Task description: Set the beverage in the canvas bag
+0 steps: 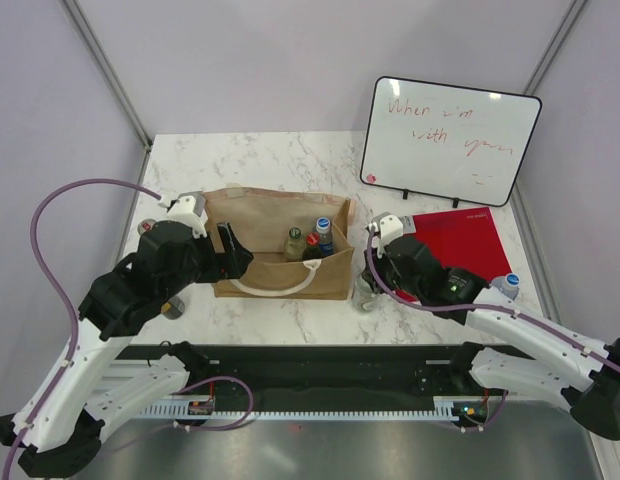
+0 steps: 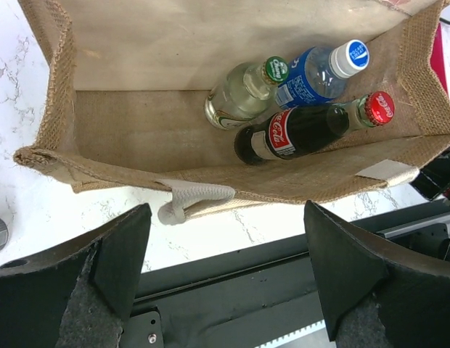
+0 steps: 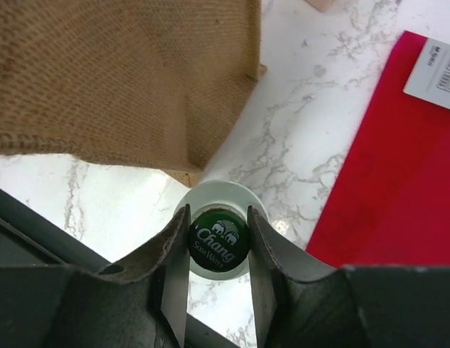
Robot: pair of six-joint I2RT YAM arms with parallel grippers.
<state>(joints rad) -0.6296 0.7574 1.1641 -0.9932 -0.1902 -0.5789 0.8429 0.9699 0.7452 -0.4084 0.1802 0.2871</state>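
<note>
The tan canvas bag [image 1: 280, 250] stands open mid-table with white handles. Inside it lie a clear green-capped bottle [image 2: 243, 93], a blue-labelled water bottle [image 2: 319, 72] and a dark cola bottle [image 2: 305, 130]. My left gripper [image 2: 225, 268] is open and empty, just outside the bag's near left rim. My right gripper [image 3: 218, 243] is shut on the green cap of a clear Chang soda bottle [image 3: 219, 239], which stands upright on the table beside the bag's right end; the bottle also shows in the top view [image 1: 364, 292].
A red folder [image 1: 460, 245] lies right of the bag, with a whiteboard [image 1: 450, 140] behind it. Another water bottle [image 1: 504, 287] lies by the folder's right edge. A can [image 1: 147, 228] and a grey object [image 1: 173, 307] sit left of the bag.
</note>
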